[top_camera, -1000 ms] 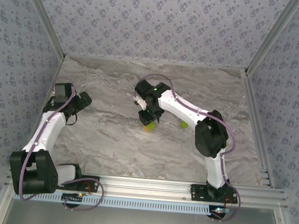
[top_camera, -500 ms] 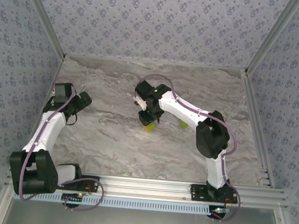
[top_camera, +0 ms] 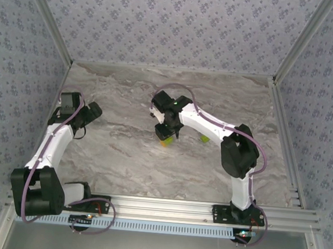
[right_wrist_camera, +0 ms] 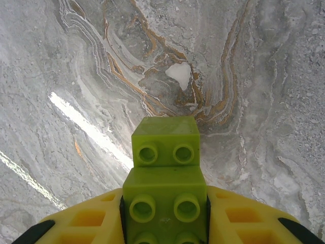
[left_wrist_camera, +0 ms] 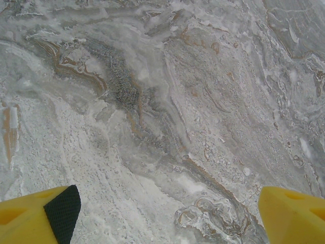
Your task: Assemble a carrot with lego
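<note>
The right end effector (right_wrist_camera: 165,226) is clamped on a stack of lime-green lego bricks (right_wrist_camera: 165,173), their studs facing the wrist camera, over the marbled tabletop (right_wrist_camera: 244,76). Seen from above, the stack hangs at that end effector's tip and a loose green brick (top_camera: 205,138) lies near it, to its right. Well to its left, the left end effector (left_wrist_camera: 162,221) hovers over bare marble, its fingers (left_wrist_camera: 35,218) wide apart

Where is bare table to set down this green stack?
Bare table lies between the left end effector and the right end effector. Crowded: right of the held lime-green bricks, where a loose lime brick sits.
</note>
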You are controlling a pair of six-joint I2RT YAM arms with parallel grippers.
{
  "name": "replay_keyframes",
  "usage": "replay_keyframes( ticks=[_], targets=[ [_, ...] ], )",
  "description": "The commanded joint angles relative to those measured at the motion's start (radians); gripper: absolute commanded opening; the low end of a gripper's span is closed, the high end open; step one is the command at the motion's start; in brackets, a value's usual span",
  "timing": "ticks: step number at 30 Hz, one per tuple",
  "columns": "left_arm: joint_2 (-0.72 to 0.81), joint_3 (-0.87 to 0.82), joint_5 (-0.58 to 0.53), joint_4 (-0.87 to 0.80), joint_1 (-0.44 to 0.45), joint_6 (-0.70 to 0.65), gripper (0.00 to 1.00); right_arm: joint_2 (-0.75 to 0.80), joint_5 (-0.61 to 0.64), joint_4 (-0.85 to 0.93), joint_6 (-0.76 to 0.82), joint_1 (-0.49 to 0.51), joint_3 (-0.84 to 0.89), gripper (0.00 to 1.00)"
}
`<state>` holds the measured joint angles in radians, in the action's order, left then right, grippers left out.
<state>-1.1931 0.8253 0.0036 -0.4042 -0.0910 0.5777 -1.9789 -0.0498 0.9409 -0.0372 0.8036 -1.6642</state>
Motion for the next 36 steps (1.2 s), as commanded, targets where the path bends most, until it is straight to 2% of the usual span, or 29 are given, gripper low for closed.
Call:
replay_keyframes(
  ticks=[1,18,36],
  targets=[
    [0.009,0.006,-0.001,0.002,-0.001,0.005,0.92,-0.055,-0.030,0.148,-0.018,-0.005,0.075,0.37],
    [0.005,0.012,0.003,0.002,-0.002,0.005,0.92,-0.021,-0.076,0.104,-0.019,-0.020,0.086,0.37],
    [0.002,0.007,0.001,0.004,-0.002,0.005,0.92,-0.067,0.022,0.078,-0.057,0.022,0.192,0.36]
  ],
)
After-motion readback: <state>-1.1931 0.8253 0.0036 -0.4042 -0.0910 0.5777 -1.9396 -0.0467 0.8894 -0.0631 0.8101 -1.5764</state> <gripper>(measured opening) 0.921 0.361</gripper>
